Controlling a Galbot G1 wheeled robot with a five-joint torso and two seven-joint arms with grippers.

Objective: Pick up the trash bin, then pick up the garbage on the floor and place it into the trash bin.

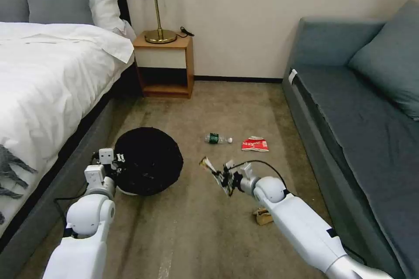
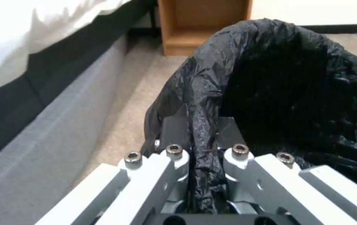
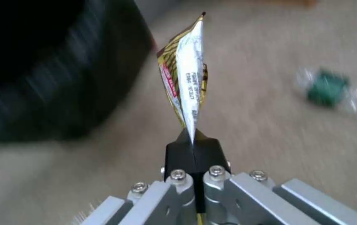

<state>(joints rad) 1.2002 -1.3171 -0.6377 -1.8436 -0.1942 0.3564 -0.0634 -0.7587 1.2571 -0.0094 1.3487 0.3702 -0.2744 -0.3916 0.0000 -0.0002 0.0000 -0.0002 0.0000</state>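
The left gripper was closed tight on the edge of the black bag that lined the trash bin. In the left wrist view its fingers pinched a fold of the bag between them. It looked as if the bin was held this way so that its open top faced the other arm. The bin was on the left, near the bed.

The right gripper was closed on the gold-and-dark snack wrapper. It held the wrapper by one end, so the rest stuck out toward the bin. The wrapper was off the floor, just to the right of the bin and not yet over it.

Three more bits of garbage lay on the carpet. The clear bottle and the red-white packet lay farther off, side by side. The brown paper bag lay near, partly under the right arm.
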